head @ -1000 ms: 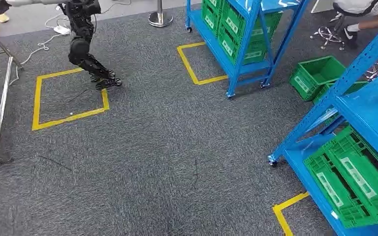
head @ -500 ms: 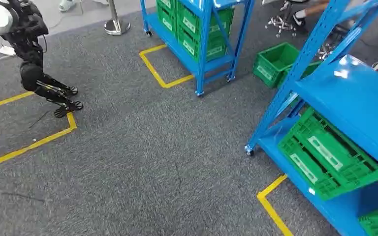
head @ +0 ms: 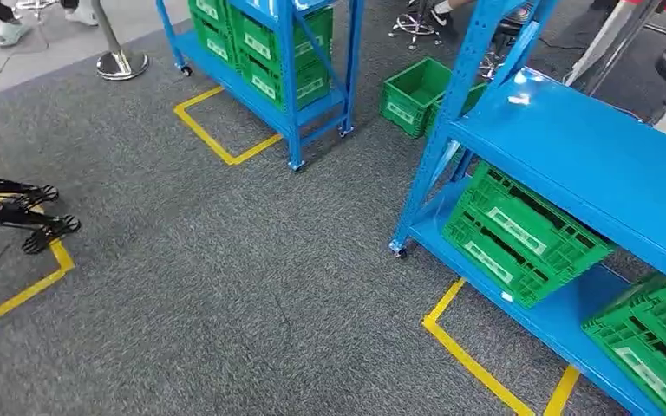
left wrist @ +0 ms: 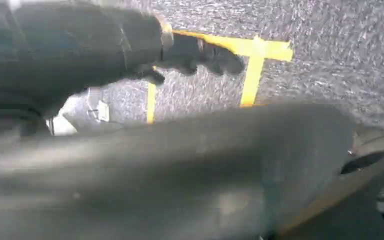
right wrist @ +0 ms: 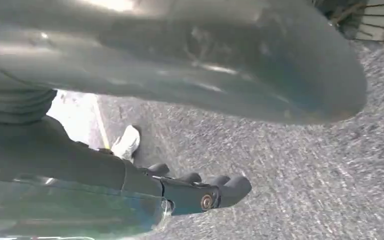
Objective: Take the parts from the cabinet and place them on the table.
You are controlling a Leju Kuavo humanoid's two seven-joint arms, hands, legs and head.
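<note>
**Blue shelving racks at the border of open carpet**

Head view: a near blue rack (head: 572, 165) fills the right side; its front post ends on a castor at the carpet (head: 225, 286), beside a yellow tape corner (head: 477, 364); its bare upper shelf juts out above two stacks of green crates, one on the lowest shelf, another (head: 650, 338) at the frame's edge; no loose parts can be made out. A farther blue rack (head: 286, 61) with stacked green crates (head: 269, 43) stands along a second yellow tape outline (head: 217, 130); a loose green crate (head: 412, 95) sits on the floor between the two racks. Broad grey carpet lies open before both racks; a dark legged machine (head: 17, 217) stands at the left edge, on another tape line. Left wrist view: the left hand (left wrist: 195, 55) hangs over carpet and tape, fingers loosely curled, holding nothing; blurred. Right wrist view: the right hand (right wrist: 200, 192) hangs over carpet, fingers together and slightly bent, empty.
</note>
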